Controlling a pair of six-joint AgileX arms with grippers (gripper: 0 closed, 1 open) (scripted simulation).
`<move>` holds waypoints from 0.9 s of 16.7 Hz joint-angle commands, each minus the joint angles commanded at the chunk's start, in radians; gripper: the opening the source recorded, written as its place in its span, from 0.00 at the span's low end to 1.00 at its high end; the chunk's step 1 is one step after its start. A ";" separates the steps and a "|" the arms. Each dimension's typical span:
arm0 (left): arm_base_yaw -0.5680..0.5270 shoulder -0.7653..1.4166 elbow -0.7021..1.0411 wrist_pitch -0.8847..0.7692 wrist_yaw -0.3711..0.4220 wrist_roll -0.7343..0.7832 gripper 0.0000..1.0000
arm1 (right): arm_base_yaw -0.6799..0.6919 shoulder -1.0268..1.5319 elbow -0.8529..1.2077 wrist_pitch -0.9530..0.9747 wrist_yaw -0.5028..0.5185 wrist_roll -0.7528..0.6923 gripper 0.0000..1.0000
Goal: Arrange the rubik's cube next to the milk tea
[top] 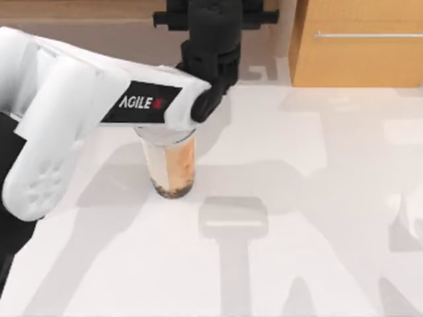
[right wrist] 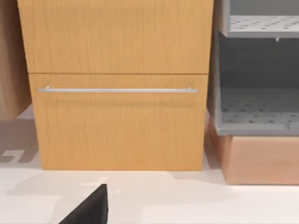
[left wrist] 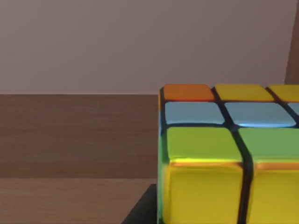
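The cube [left wrist: 229, 158] fills the lower right of the left wrist view, very close to that camera. I judge it rigid, light and smooth-stickered, best pinched across two flat opposite faces. The left gripper [top: 210, 99] sits upper centre in the top view; whether its jaws are closed on the cube I cannot tell. The tea [top: 173, 168] stands beneath the left arm, left of centre.

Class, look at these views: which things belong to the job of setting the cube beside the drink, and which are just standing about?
Belongs to the job: rubik's cube; milk tea; left arm above the cup.

Standing about: wooden drawer cabinet; grey shelf unit; table.
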 joint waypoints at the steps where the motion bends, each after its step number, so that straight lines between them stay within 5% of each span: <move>1: 0.002 -0.013 0.001 -0.020 0.007 -0.018 0.00 | 0.000 0.000 0.000 0.000 0.000 0.000 1.00; 7: 0.078 -0.171 0.038 -0.348 0.105 -0.216 0.00 | 0.000 0.000 0.000 0.000 0.000 0.000 1.00; 15: 0.249 -0.411 0.082 -1.153 0.312 -0.382 0.00 | 0.000 0.000 0.000 0.000 0.000 0.000 1.00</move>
